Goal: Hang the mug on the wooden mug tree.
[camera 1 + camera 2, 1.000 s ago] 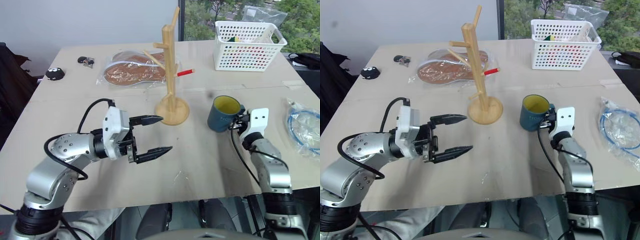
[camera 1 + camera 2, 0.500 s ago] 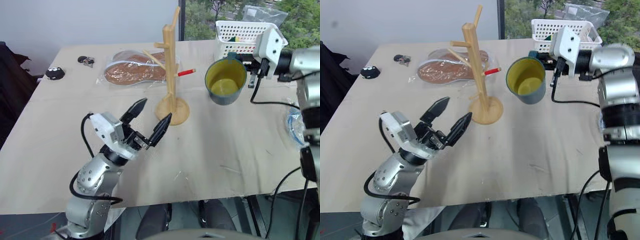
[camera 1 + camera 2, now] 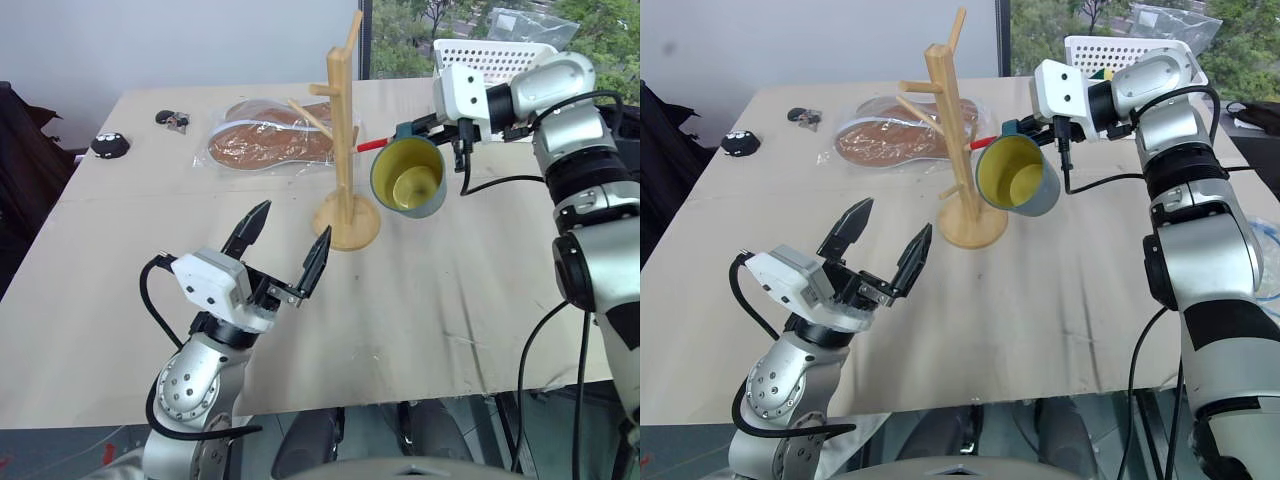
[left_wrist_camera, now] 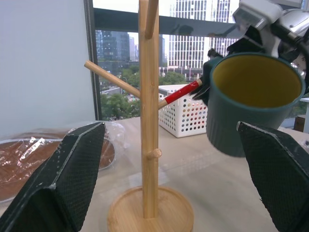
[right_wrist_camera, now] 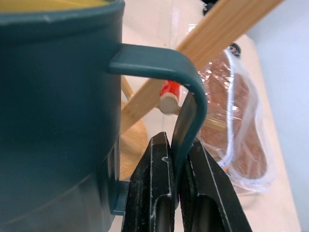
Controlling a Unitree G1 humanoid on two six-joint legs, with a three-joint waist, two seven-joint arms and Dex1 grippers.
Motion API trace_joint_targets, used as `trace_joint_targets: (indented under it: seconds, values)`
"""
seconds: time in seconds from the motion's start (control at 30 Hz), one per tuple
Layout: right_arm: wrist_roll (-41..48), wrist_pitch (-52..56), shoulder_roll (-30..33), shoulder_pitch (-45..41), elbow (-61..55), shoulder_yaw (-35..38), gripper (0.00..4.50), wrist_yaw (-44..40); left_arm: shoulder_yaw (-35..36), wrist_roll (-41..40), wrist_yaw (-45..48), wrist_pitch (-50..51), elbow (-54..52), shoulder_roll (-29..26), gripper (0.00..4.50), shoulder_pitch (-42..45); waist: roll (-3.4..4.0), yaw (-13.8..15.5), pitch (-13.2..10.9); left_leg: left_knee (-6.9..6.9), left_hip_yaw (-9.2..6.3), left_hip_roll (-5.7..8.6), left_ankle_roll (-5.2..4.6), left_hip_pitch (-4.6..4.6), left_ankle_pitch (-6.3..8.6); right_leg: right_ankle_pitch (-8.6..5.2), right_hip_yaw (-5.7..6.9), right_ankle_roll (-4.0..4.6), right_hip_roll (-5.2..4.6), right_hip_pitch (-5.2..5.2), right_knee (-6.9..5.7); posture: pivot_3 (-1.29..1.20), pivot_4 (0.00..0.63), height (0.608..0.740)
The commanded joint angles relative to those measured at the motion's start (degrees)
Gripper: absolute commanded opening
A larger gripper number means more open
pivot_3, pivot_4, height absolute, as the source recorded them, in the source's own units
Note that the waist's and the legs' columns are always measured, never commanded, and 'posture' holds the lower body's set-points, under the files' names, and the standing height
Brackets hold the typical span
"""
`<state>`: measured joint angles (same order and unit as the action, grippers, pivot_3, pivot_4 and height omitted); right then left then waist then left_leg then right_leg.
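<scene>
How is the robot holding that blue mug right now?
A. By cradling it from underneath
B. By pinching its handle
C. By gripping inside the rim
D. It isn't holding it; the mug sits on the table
B: the right gripper is shut on the mug handle, lifted beside the wooden mug tree.

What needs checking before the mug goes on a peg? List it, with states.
1. Right gripper shut on the mug handle: ok.
2. Mug lifted off the table: ok.
3. Mug tree upright on its base: ok.
4. Pegs free of other mugs: ok.
5. Handle loop lined up with a peg tip: ok; the mug hangs beside the post, its opening tipped toward the camera.
6. Left gripper open and short of the tree: ok.
</scene>
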<state>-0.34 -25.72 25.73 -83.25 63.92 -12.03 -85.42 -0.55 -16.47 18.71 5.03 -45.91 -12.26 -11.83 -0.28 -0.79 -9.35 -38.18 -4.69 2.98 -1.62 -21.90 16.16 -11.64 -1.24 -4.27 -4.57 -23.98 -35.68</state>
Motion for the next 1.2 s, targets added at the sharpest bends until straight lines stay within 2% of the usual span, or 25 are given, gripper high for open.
trace_joint_targets:
  seconds: [0.03, 0.33, 0.43, 0.57, 0.63, 0.67, 0.7, 0.87, 0.97, 1.07, 1.13, 1.2]
  values:
    - [-2.2, -0.5, -0.9, -4.6, 0.7, 0.1, 0.02, 2.3, -0.3, 0.4, 1.1, -3.9, 0.5, -0.2, 4.5, -1.4, 0.01, 0.0, 0.0, 0.01, 0.03, 0.0, 0.0, -0.03, 0.0, 0.0, -0.04, 0.0, 0.0, -0.06, -0.03, 0.0, 0.15, 0.74]
    - [-4.9, 2.0, -2.3, -7.0, 2.3, 0.9, 0.02, 6.5, -1.0, 0.8, 1.4, -5.7, 1.6, -0.6, 4.5, -1.1, 0.02, 0.0, 0.0, 0.07, 0.08, 0.02, 0.01, -0.09, 0.0, 0.0, -0.08, 0.01, 0.0, -0.18, -0.08, 0.0, 0.15, 0.74]
    - [-4.9, 1.9, -2.3, -7.1, 2.4, 1.2, 0.84, 7.5, -0.4, 0.1, 1.2, -4.9, 1.6, -1.1, 4.5, -0.1, 0.02, 0.0, 0.0, 0.07, 0.06, 0.02, 0.01, -0.09, 0.0, 0.0, -0.06, 0.01, 0.01, -0.19, -0.09, 0.0, 0.15, 0.74]
    - [-5.6, 2.8, -1.7, -7.5, 2.8, 1.4, 2.76, 10.8, 0.4, -1.1, 1.7, -4.8, 2.5, -1.5, 4.5, 0.7, 0.02, -0.1, 0.0, 0.07, 0.07, 0.02, 0.01, -0.09, 0.0, 0.0, -0.07, 0.0, 0.01, -0.19, -0.09, 0.0, 0.15, 0.74]
    - [-5.4, 4.3, -1.0, -7.8, 3.1, 2.1, 3.85, 12.9, 0.4, -1.8, 1.9, -4.7, 2.7, -1.6, 4.5, 0.7, 0.03, -0.1, 0.0, 0.07, 0.07, 0.02, 0.02, -0.09, 0.0, 0.0, -0.08, 0.0, 0.01, -0.2, -0.09, 0.0, 0.15, 0.74]
    - [-5.1, 5.1, -0.5, -8.0, 3.1, 2.5, 4.28, 13.6, 0.4, -2.1, 2.1, -4.8, 2.8, -1.7, 4.5, 0.6, 0.03, -0.1, 0.0, 0.08, 0.07, 0.02, 0.02, -0.09, 0.0, 0.0, -0.07, 0.0, 0.01, -0.2, -0.1, 0.0, 0.15, 0.74]
    - [-4.8, 6.1, 0.1, -8.1, 3.0, 3.1, 4.45, 13.8, 0.4, -2.3, 2.2, -4.8, 2.9, -1.8, 4.5, 0.6, 0.02, -0.1, 0.0, 0.07, 0.07, 0.02, 0.02, -0.1, 0.0, 0.0, -0.07, 0.0, 0.01, -0.21, -0.1, 0.0, 0.15, 0.74]
    - [-2.4, 11.2, 4.4, -6.6, 0.5, 5.9, 4.45, 11.6, 0.8, -3.6, 2.6, -3.7, 3.1, -2.6, 4.5, 0.5, 0.02, 0.1, 0.0, 0.07, 0.07, 0.05, 0.01, -0.13, 0.0, 0.0, -0.06, 0.01, -0.01, -0.21, -0.07, 0.0, 0.15, 0.74]
    - [0.6, 18.8, 8.3, -0.3, -5.5, 8.0, 4.45, 8.0, 1.8, -5.7, 2.9, 0.4, 5.1, -4.1, 4.5, -0.5, 0.01, 0.1, 0.0, 0.08, 0.06, 0.05, 0.01, -0.13, 0.0, 0.0, -0.06, 0.0, -0.01, -0.21, -0.06, 0.0, 0.15, 0.74]
    - [5.1, 28.1, 11.9, 13.2, -19.9, 10.8, 4.45, 7.1, 2.1, -6.0, 3.2, 5.0, 6.5, -6.6, 4.5, -1.9, -0.09, 0.3, 0.1, 0.08, -0.03, 0.04, 0.0, -0.1, 0.01, 0.0, 0.02, 0.01, -0.01, -0.11, -0.03, 0.0, 0.15, 0.74]
    - [8.7, 31.8, 11.9, 26.1, -32.8, 14.7, 4.45, 12.0, 1.8, -6.6, 3.5, 7.5, 6.2, -7.7, 4.5, -3.2, -0.06, 0.2, 0.0, 0.02, -0.05, 0.03, -0.03, -0.11, 0.02, 0.0, 0.03, 0.0, -0.03, -0.07, -0.04, 0.0, 0.15, 0.74]
    - [14.1, 34.7, 9.0, 41.6, -47.7, 19.8, 4.45, 17.9, 1.2, -6.1, 3.9, 10.4, 6.1, -9.6, 4.5, -4.2, -0.1, 0.3, 0.1, 0.06, 0.0, 0.03, -0.03, -0.14, 0.01, 0.0, -0.03, -0.01, -0.05, -0.13, -0.07, 0.0, 0.15, 0.74]
